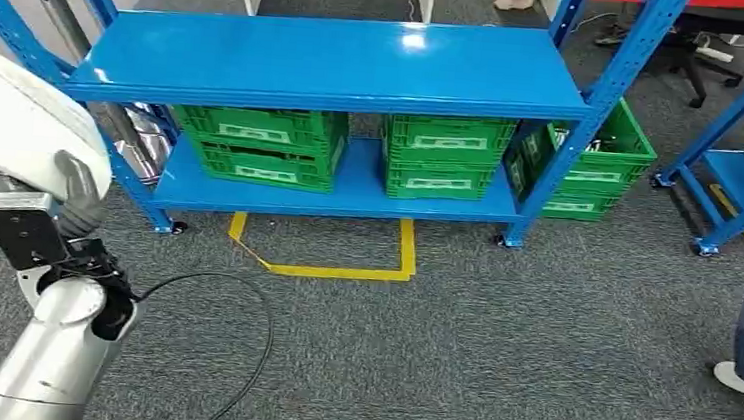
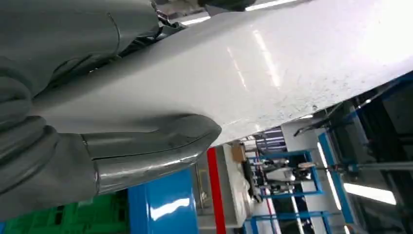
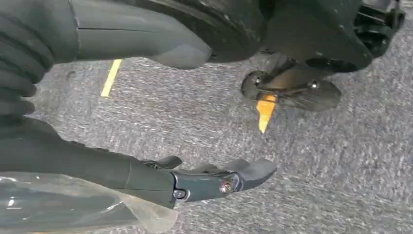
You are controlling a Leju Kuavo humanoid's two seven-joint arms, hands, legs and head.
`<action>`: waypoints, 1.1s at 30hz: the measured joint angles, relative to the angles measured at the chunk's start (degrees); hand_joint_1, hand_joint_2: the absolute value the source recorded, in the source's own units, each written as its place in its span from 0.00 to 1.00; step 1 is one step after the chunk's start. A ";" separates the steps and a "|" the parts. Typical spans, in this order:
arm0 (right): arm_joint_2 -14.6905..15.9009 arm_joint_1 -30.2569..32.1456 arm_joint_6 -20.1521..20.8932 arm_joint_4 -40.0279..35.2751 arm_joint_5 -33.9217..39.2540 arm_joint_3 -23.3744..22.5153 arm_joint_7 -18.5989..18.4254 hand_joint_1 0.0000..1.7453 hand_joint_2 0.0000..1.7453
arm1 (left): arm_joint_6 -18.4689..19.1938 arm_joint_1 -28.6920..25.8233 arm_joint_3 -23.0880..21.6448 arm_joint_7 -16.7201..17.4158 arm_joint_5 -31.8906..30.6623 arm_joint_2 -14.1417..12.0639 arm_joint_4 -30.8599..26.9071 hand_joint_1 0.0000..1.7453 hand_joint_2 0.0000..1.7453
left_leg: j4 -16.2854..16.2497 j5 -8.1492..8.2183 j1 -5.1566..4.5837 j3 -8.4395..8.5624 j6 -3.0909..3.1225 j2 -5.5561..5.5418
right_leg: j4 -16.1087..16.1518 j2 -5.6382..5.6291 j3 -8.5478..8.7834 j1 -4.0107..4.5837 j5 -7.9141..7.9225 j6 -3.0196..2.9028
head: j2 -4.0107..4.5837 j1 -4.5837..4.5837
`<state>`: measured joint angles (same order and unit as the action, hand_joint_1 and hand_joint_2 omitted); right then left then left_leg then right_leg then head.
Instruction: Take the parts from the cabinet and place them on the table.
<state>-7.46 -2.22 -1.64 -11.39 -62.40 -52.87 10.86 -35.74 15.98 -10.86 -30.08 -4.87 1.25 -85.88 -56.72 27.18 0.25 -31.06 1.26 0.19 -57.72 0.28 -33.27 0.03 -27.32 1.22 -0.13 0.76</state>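
4 green crates [image 1: 265, 146] sit on the bottom shelf of the blue cabinet [image 1: 330, 61] in the head view, in 2 stacks, with more just past its right post, while the left arm rises at the cabinet's lower left. From the left wrist, the left hand [image 2: 97, 146] lies against a white panel [image 2: 272, 68], the cabinet's blue behind it, and whether it grips anything I cannot tell. From the right wrist, the right hand [image 3: 146, 175] hangs over grey carpet [image 3: 341, 161] with clear plastic wrap near its wrist, and its fingers [image 3: 229, 178] stretch nearly straight.

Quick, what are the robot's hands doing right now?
Left hand: cannot tell; its thumb lies against a white surface.
Right hand: open, holding nothing.
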 joint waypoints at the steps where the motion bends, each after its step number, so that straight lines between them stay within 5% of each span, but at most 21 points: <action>1: 0.11 0.03 0.02 0.00 0.02 -0.02 -0.07 0.00 1.00 | 0.09 0.04 0.04 0.00 0.02 0.02 -0.02 1.00 1.00 | 0.19 -0.23 -0.04 -0.03 0.20 0.11 | -0.93 -0.17 -0.85 -0.11 -1.12 0.27 | 0.00 -0.04; 4: 0.24 0.11 1.01 0.00 0.59 -0.33 -0.26 0.00 1.00 | 0.33 -0.34 0.07 -0.02 0.07 0.07 -0.04 1.00 1.00 | 0.16 -0.61 -0.08 -0.69 0.68 0.09 | -13.29 -0.20 -6.04 -0.30 -7.67 0.84 | 0.00 -0.26; 6: 0.33 0.12 2.89 0.00 1.42 -0.94 0.20 0.00 1.00 | 0.59 -0.76 0.07 -0.02 0.07 0.07 -0.04 1.00 1.00 | 0.05 -0.73 -0.09 -0.90 0.62 0.00 | -17.44 -0.19 -7.63 -0.30 -8.39 1.13 | 0.00 -0.30; 8: 0.42 0.18 4.22 0.00 1.60 -1.40 0.72 0.00 1.00 | 0.81 -0.94 0.07 -0.04 0.07 0.07 -0.04 1.00 1.00 | -0.07 -0.82 -0.07 -0.89 0.47 -0.75 | -11.85 -0.25 -4.34 -0.46 -4.72 1.13 | 0.00 -0.28; 9: 0.51 0.22 4.55 0.00 1.64 -1.42 0.85 0.00 1.00 | 0.87 -0.91 0.07 -0.04 0.07 0.07 -0.04 1.00 1.00 | -0.11 -0.83 -0.06 -0.88 0.36 -1.17 | -6.01 -0.67 -1.25 -0.61 -1.99 1.00 | 0.00 -0.30; 10: 0.55 0.25 4.70 0.00 1.66 -1.49 0.98 0.00 1.00 | 0.92 -0.88 0.07 -0.09 0.04 0.09 -0.04 1.00 1.00 | -0.23 -0.88 -0.05 -0.92 0.18 -1.55 | -1.34 -2.22 1.14 -0.79 -0.51 0.90 | 0.00 -0.30; 11: 0.68 0.25 4.85 0.00 1.64 -1.57 1.05 0.00 1.00 | 0.94 -0.76 0.07 -0.13 0.04 0.07 -0.04 1.00 1.00 | -0.41 -0.96 -0.41 -1.38 -0.28 -1.91 | -0.04 -3.78 2.58 -0.88 -1.48 0.78 | 0.00 -0.30; 15: 0.86 0.32 5.09 0.00 0.92 -1.77 0.50 0.00 1.00 | 1.29 -0.42 0.02 -0.11 0.09 0.20 -0.04 1.00 1.00 | -0.92 -1.71 -0.15 -2.48 -1.44 -3.83 | 0.37 -1.87 2.14 -0.88 -1.32 -0.23 | 0.00 -0.24; 16: 0.90 0.29 5.05 0.00 0.63 -1.79 0.13 0.00 1.00 | 1.31 -0.24 0.02 -0.02 0.11 0.09 -0.04 1.00 1.00 | -1.62 -0.80 -0.09 -2.79 -1.72 -2.89 | 0.57 -1.22 2.21 -1.11 -1.12 -0.57 | 0.00 -0.20; 17: 0.90 0.24 5.03 0.00 0.55 -1.79 0.06 0.00 1.00 | 1.36 0.15 0.00 -0.02 0.11 0.02 -0.04 1.00 1.00 | -3.77 0.89 -0.11 -3.71 -2.04 -1.74 | 0.57 -0.82 2.18 -1.12 -1.10 -0.87 | 0.00 0.24; 19: 0.90 0.25 4.92 0.00 0.42 -1.79 -0.44 0.00 1.00 | 1.42 0.39 -0.11 -0.02 0.11 0.11 -0.04 1.00 1.00 | -13.17 5.57 0.08 -7.50 -2.57 -0.87 | 0.55 0.35 2.14 -1.05 -1.13 -1.10 | 0.00 0.22; 21: 0.92 0.30 4.81 0.00 0.35 -1.79 -0.75 0.00 1.00 | 1.49 0.13 -0.24 0.00 0.13 0.07 0.07 1.00 1.00 | -19.20 7.29 0.18 -9.91 -2.74 -0.83 | 0.52 1.42 2.10 -1.01 -1.17 -1.16 | 0.00 0.25; 22: 0.92 0.29 4.76 0.00 0.35 -1.79 -0.81 0.00 1.00 | 1.49 0.08 -0.24 0.02 0.13 0.05 0.09 1.00 1.00 | -18.39 6.19 0.20 -9.38 -2.68 -0.78 | 0.51 1.96 2.13 -0.98 -1.17 -1.16 | 0.00 0.24; 24: 0.90 0.24 4.74 0.00 0.24 -1.79 -0.88 0.00 1.00 | 1.49 0.17 -0.24 0.00 0.13 0.04 0.09 1.00 1.00 | -9.60 1.17 0.12 -5.07 -2.20 0.01 | 0.50 3.15 2.32 -0.87 -1.27 -1.15 | 0.00 0.27; 25: 0.90 0.23 4.74 0.00 0.20 -1.79 -0.90 0.00 1.00 | 1.49 0.23 -0.24 0.00 0.13 0.04 0.09 1.00 1.00 | -4.47 -1.12 -0.08 -2.55 -1.81 1.81 | 0.50 3.63 2.48 -0.80 -1.37 -1.07 | 0.00 0.24; 26: 0.90 0.28 4.74 0.00 0.20 -1.79 -0.92 0.00 1.00 | 1.49 0.32 -0.28 0.00 0.13 0.07 0.09 1.00 1.00 | -2.09 -0.64 -0.78 -1.33 -1.52 5.29 | 0.48 4.10 2.49 -0.49 -1.48 -0.91 | 0.00 0.20; 30: 0.92 0.22 4.74 0.00 0.20 -1.79 -1.01 0.00 1.00 | 1.49 0.33 -0.44 0.07 0.13 -0.04 0.09 1.00 1.00 | -1.13 -0.69 -1.08 -2.20 -0.52 3.04 | 0.38 6.95 2.29 -0.05 -1.58 -0.11 | 0.00 0.20; 31: 0.92 0.20 4.74 0.00 0.17 -1.79 -1.05 0.00 1.00 | 1.46 0.34 -0.44 0.07 0.13 -0.07 0.07 1.00 1.00 | -0.61 -1.10 -0.65 -1.98 0.03 2.44 | 0.19 6.79 1.89 -0.13 -2.19 0.32 | 0.00 0.24; 32: 0.96 0.14 4.63 0.00 0.09 -1.79 -1.07 0.00 1.00 | 1.44 0.55 -0.44 0.07 0.13 -0.04 0.07 1.00 1.00 | -0.58 -1.27 -0.50 -2.07 0.34 1.82 | -1.46 3.10 1.27 -0.35 -3.62 0.61 | 0.00 0.05; 33: 0.96 0.12 4.61 0.00 0.02 -1.79 -1.12 0.00 1.00 | 1.44 0.62 -0.44 0.13 0.20 0.07 0.09 1.00 1.00 | -0.59 -1.37 -0.45 -2.22 0.53 1.09 | -5.19 1.04 -0.22 -0.38 -5.82 0.51 | 0.00 -0.11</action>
<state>-6.49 -2.10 2.97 -11.39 -62.38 -54.66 9.75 -34.29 16.60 -11.30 -29.94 -4.68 1.31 -85.79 -57.31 25.81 -0.21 -33.27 1.79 1.29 -62.90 1.32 -33.49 -0.35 -33.14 1.73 -0.13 0.65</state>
